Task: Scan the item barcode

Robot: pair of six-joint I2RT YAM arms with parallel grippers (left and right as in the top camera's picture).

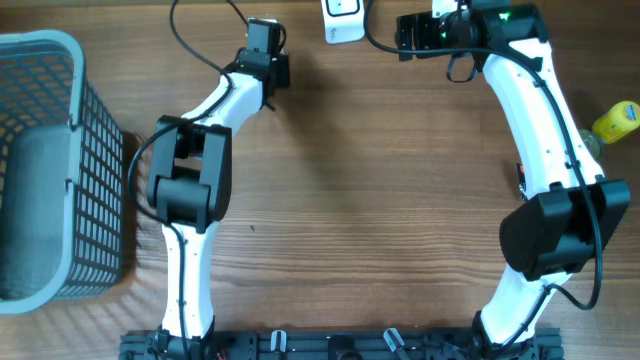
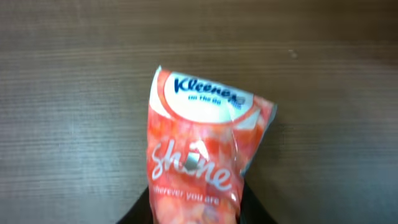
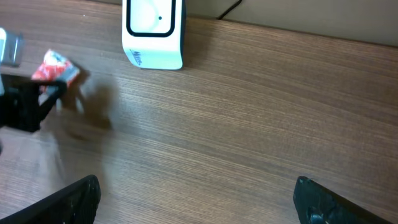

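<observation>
Tissue pack (image 2: 199, 143) fills the left wrist view. It has an orange-red plastic wrap with a white oval at the top reading "Kleenex" in blue and "on the go" beneath. Below that is big white script "Shine", then small "wherever you are". There's a small glare spot on the "Shine" lettering, and the wrap is creased down its right side.

Left gripper (image 2: 198, 218) pinches the pack's lower end, with a dark finger (image 2: 138, 214) on either side. The rest of the pack sticks out ahead of the jaws, printed face toward the wrist camera. In the right wrist view the pack's shadow falls on the wood table (image 3: 249, 124) beside it. Overhead, the pack is hidden under the left wrist.

Scanner (image 3: 153, 34) has a white body and a dark-rimmed window. It stands on the table ahead of the right jaws, left of centre, and sits to the right of the left jaws, near the pack but apart from it. The print on its lower front is too blurred to read. A dark cable (image 3: 227, 7) runs off behind it.

Right gripper (image 3: 200, 200) has its jaws spread wide, with bare wood under the gap.

Further out, a grey-blue mesh basket (image 1: 40, 160) sits well to the left of the left jaws, back toward the arm base. A yellow object (image 1: 617, 120) sits at the table's right edge, behind the right jaws; can't tell what it is.
</observation>
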